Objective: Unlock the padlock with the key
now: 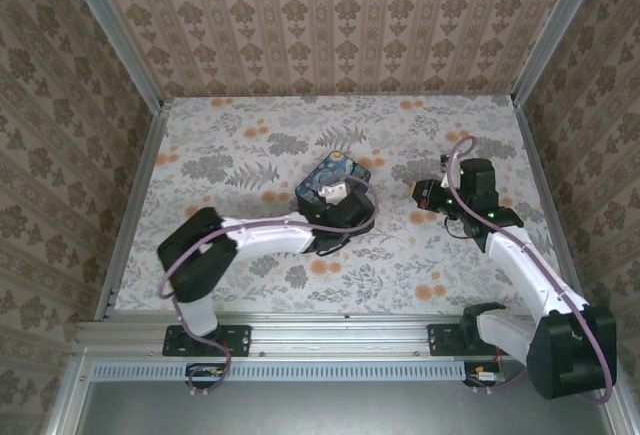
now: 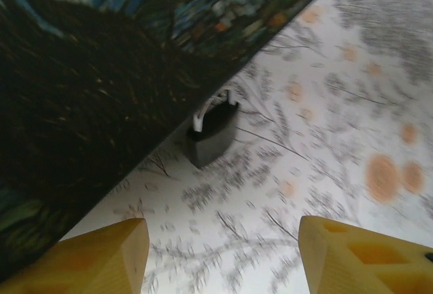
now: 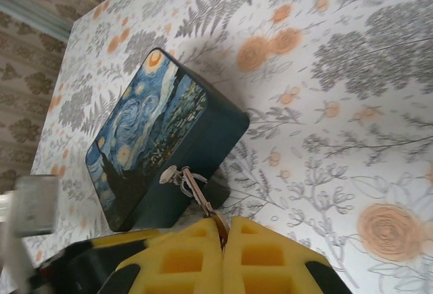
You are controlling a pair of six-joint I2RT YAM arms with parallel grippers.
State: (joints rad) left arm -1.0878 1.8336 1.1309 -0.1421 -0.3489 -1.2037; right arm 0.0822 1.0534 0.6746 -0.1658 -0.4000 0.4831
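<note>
here, floral table (image 1: 250,125), wallpapered walls (image 1: 330,15); left fingers (image 2: 108,250) spread empty, right fingers (image 3: 223,253) pinch key (image 3: 199,199).

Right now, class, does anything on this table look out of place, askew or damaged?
Nothing looks spilled or broken. The painted box sits skewed to the edges of the table, with the padlock close by its side. The right gripper is shut on the key.
</note>
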